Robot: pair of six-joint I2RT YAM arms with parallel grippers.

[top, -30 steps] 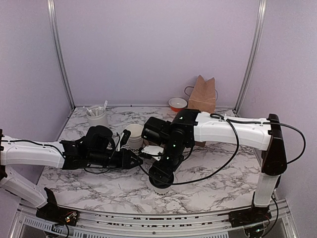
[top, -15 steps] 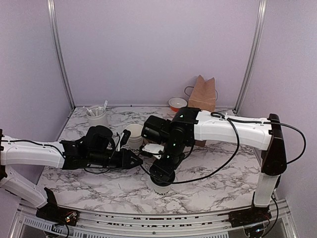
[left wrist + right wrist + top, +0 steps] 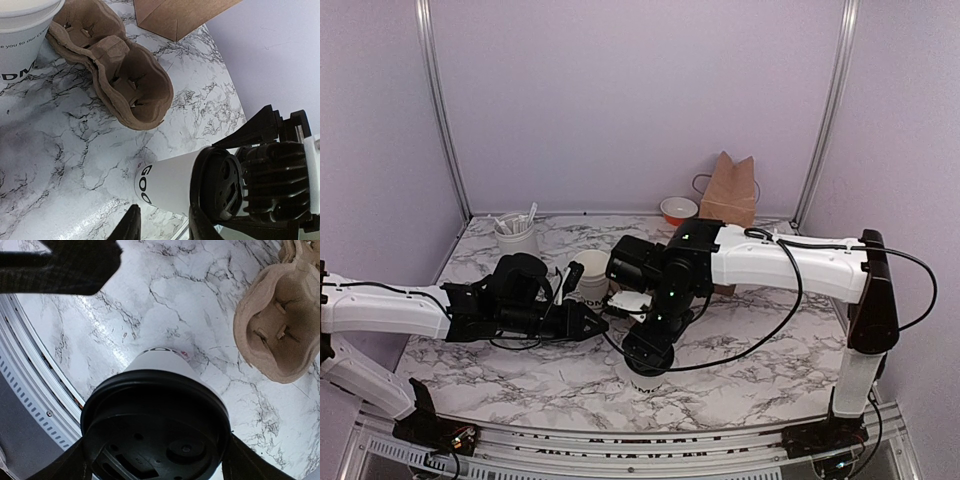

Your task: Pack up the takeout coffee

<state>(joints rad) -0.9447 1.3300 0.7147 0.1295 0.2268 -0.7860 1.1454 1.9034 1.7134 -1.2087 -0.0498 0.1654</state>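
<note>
Right gripper [image 3: 648,350] straddles the black lid [image 3: 155,430] of the takeout coffee [image 3: 170,186], which stands near 6 o'clock on the worktop [image 3: 770,360]; whether its jaws pinch cannot be told. Probably light, crushable paper, perhaps sloshing: best gripped around the stiffer lid.

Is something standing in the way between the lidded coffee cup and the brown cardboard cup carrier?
Nothing visible does. In the right wrist view, only bare marble table lies between the takeout coffee and the cup carrier, whose nearest pocket is empty. The right gripper straddles the lid.
</note>
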